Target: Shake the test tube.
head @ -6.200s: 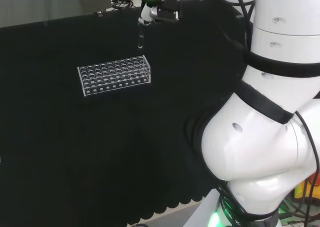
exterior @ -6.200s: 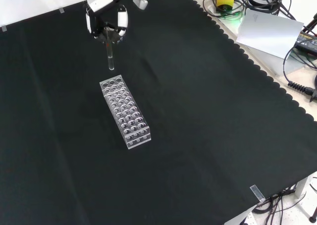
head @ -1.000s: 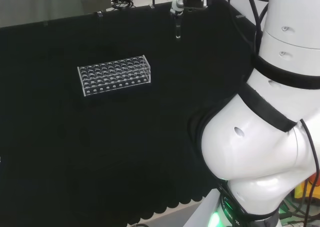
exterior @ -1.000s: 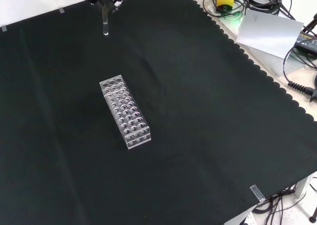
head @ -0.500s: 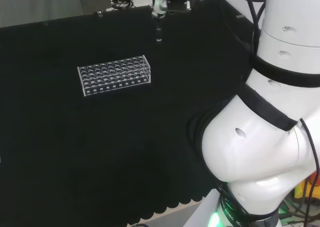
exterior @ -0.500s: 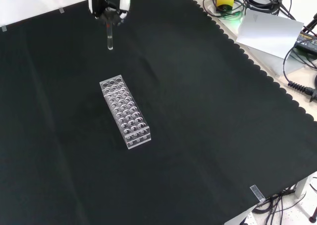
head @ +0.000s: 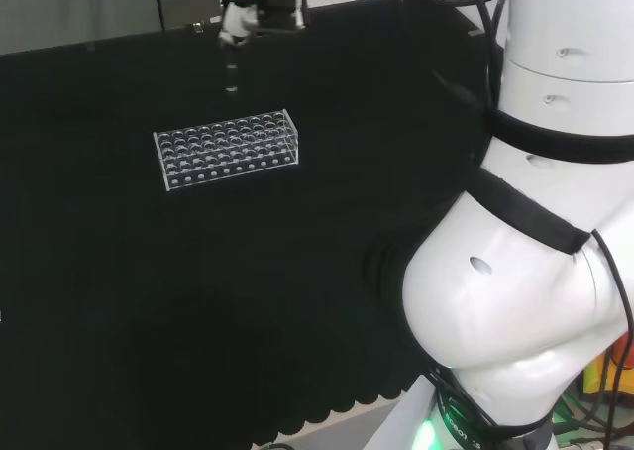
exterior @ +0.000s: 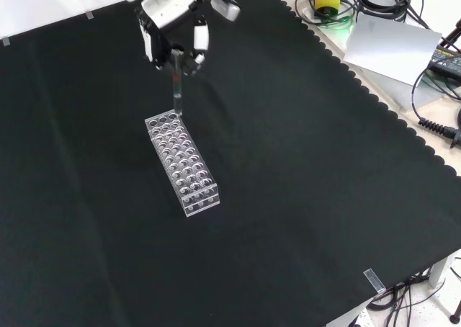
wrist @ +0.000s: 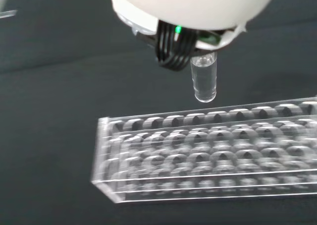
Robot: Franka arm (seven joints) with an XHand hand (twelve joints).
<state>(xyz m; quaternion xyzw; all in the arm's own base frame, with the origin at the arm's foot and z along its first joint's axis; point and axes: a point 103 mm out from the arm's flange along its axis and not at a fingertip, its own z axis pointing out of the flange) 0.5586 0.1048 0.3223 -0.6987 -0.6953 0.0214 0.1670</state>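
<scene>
Since a moment ago my hand [exterior: 173,26], fingers pinched on the test tube [exterior: 176,95], swung toward the rack [exterior: 183,161], tube hanging upright at its 12 o'clock end, front view, over black cloth [exterior: 302,168].

The white arm reaches far over the bench, toward its far edge in the head view. The hand [exterior: 175,26] hangs palm down, its fingers [exterior: 201,37] curled in, pinching something thin.

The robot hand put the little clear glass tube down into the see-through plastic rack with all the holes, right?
Not quite. The hand holds the little clear glass tube in the air above the see-through plastic rack, not in a hole; the wrist view shows the gap.
</scene>
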